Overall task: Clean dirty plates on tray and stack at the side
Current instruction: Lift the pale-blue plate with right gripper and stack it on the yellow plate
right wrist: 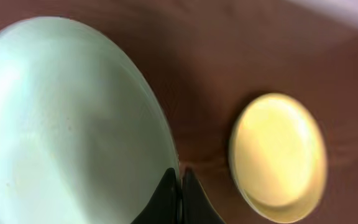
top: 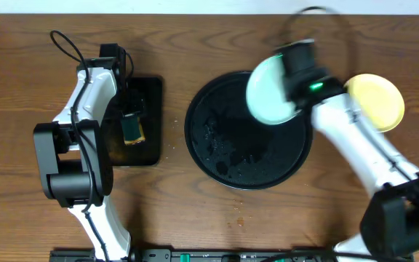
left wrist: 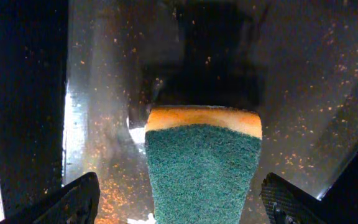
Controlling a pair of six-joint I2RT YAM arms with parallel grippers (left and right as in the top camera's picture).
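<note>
My right gripper [right wrist: 180, 180] is shut on the rim of a pale mint-blue plate [right wrist: 61, 124]. In the overhead view this plate [top: 268, 89] hangs above the right part of the large round black tray [top: 217, 156]. The pale yellow plate [top: 377, 100] lies on the table to the right of the tray; it also shows in the right wrist view [right wrist: 278, 155]. My left gripper [left wrist: 179, 199] is open around a green and yellow sponge [left wrist: 201, 165] over the small rectangular black tray [top: 148, 94]. A second mint-blue plate is not in view.
Dark wet patches are scattered on the round tray's floor [top: 228, 149] and brown specks on the rectangular tray [left wrist: 104, 124]. Both arms' bases stand at the table's front edge. Bare wooden table [top: 173, 211] lies between and in front of the trays.
</note>
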